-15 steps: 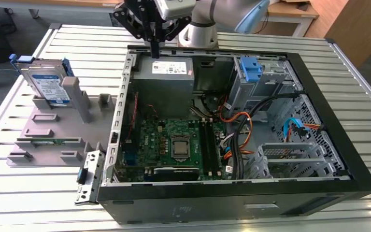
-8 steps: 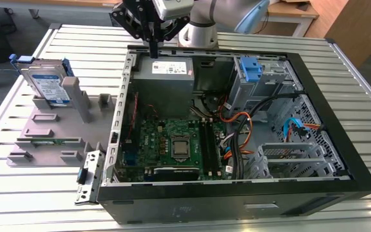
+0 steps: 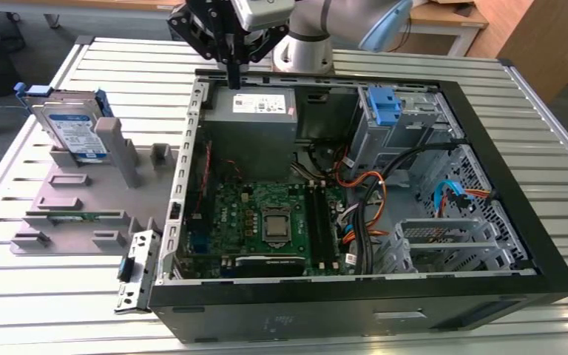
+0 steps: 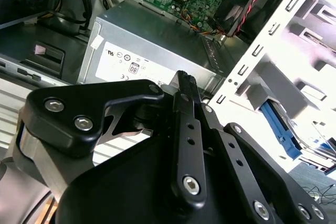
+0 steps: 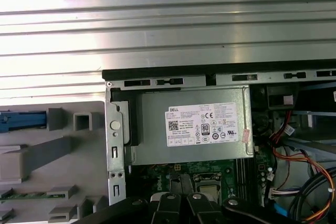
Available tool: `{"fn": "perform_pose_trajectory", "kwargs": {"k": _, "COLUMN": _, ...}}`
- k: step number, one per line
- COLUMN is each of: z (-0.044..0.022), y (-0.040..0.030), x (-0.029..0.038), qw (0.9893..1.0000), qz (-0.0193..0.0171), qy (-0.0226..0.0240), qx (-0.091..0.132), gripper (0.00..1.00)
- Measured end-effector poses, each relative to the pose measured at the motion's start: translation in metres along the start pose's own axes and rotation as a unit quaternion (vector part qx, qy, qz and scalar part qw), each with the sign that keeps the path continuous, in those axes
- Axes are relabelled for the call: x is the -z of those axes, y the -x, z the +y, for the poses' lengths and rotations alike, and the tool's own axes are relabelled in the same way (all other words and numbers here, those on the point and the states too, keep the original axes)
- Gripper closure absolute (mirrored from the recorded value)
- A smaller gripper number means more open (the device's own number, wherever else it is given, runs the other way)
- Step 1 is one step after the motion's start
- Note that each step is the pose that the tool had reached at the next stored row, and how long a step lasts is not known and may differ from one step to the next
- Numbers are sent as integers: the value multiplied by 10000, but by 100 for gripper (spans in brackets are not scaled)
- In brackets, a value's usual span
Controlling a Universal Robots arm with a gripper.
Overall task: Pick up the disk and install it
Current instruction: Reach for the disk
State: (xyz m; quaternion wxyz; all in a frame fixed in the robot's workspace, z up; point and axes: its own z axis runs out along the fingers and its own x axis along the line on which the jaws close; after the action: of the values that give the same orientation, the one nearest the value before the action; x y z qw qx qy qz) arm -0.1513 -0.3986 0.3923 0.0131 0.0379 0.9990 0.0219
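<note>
The disk (image 3: 73, 129), silver with a blue-and-white label and blue rails, stands on edge in a slot of the grey fixture (image 3: 86, 200) at the exterior view's left. One of its blue rails (image 5: 20, 120) shows in the first wrist view, and the disk (image 4: 282, 129) shows in the second wrist view. My gripper (image 3: 233, 81) hangs over the back edge of the open computer case (image 3: 521, 244), just above the grey power-supply box (image 3: 254, 111). It is well apart from the disk. Its black fingers (image 4: 185, 85) are shut together with nothing between them.
Inside the case lie a green motherboard (image 3: 264, 222), bundled cables (image 3: 373, 200) and a blue plastic bracket (image 3: 384, 107) in the drive cage. The power-supply box (image 5: 194, 124) sits directly under the gripper (image 5: 182, 184). Ribbed metal tabletop (image 3: 57, 310) surrounds case and fixture.
</note>
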Motion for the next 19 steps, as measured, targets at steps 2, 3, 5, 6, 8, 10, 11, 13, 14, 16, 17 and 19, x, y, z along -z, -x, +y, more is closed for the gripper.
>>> {"fn": "perform_pose_trajectory", "kwargs": {"k": 2, "z": 0, "y": -6, "x": 0, "qw": 10000, "qz": 0, "qy": 0, "qx": 0, "gripper": 89}}
{"fn": "perform_pose_trajectory", "kwargs": {"k": 3, "z": -1, "y": -9, "x": 0, "qw": 10000, "qz": 0, "qy": 0, "qx": 0, "gripper": 89}}
{"fn": "perform_pose_trajectory", "kwargs": {"k": 5, "z": -1, "y": -16, "x": -1, "qw": 10000, "qz": 0, "qy": 0, "qx": 0, "gripper": 89}}
{"fn": "perform_pose_trajectory", "kwargs": {"k": 6, "z": -2, "y": -20, "x": -1, "qw": 10000, "qz": 0, "qy": 0, "qx": 0, "gripper": 89}}
{"fn": "perform_pose_trajectory", "kwargs": {"k": 8, "z": -3, "y": -31, "x": -2, "qw": 10000, "qz": 0, "qy": 0, "qx": 0, "gripper": 89}}
{"fn": "perform_pose_trajectory", "kwargs": {"k": 10, "z": -4, "y": -49, "x": -2, "qw": 10000, "qz": 0, "qy": 0, "qx": 0, "gripper": 89}}
{"fn": "perform_pose_trajectory", "kwargs": {"k": 11, "z": -4, "y": -63, "x": -3, "qw": 10000, "qz": 0, "qy": 0, "qx": 0, "gripper": 89}}
{"fn": "perform_pose_trajectory", "kwargs": {"k": 13, "z": -6, "y": -93, "x": -5, "qw": 10000, "qz": 0, "qy": 0, "qx": 0, "gripper": 89}}
{"fn": "perform_pose_trajectory", "kwargs": {"k": 14, "z": -7, "y": -110, "x": -5, "qw": 10000, "qz": 0, "qy": 0, "qx": 1, "gripper": 89}}
{"fn": "perform_pose_trajectory", "kwargs": {"k": 16, "z": -9, "y": -145, "x": -6, "qw": 10000, "qz": 0, "qy": -1, "qx": 0, "gripper": 89}}
{"fn": "perform_pose_trajectory", "kwargs": {"k": 17, "z": -10, "y": -165, "x": -8, "qw": 10000, "qz": 0, "qy": 0, "qx": 0, "gripper": 89}}
{"fn": "perform_pose_trajectory", "kwargs": {"k": 19, "z": -12, "y": -208, "x": -9, "qw": 10000, "qz": 0, "qy": 0, "qx": 0, "gripper": 89}}
